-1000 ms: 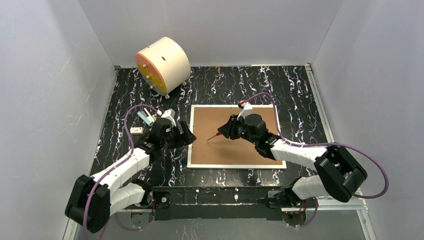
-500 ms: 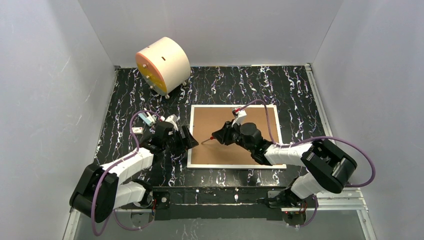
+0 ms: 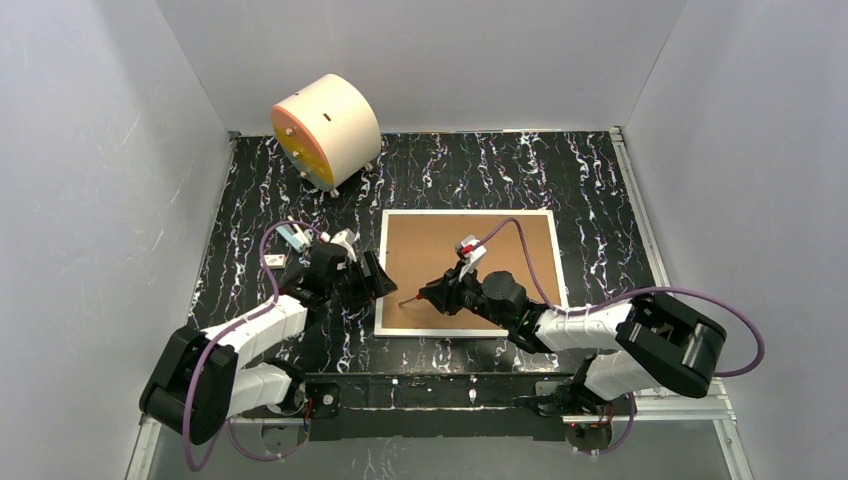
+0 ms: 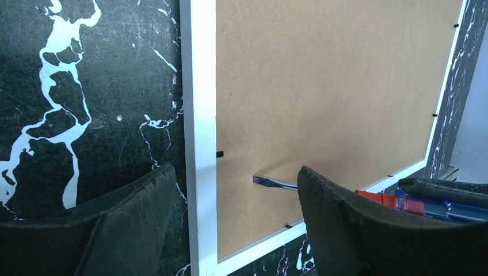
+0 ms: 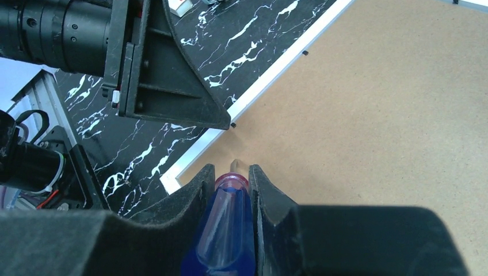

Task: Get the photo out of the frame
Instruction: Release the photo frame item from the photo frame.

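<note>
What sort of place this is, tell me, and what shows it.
Likely a robot test cell, not a home: plain grey walls box in a black white-veined tabletop, and two white-and-black robot arms are bolted to its near edge.

Left jaws spread wide, right jaws clamped

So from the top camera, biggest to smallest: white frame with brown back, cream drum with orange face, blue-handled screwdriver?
White frame with brown back
Cream drum with orange face
Blue-handled screwdriver, mostly hidden in the right gripper
</note>
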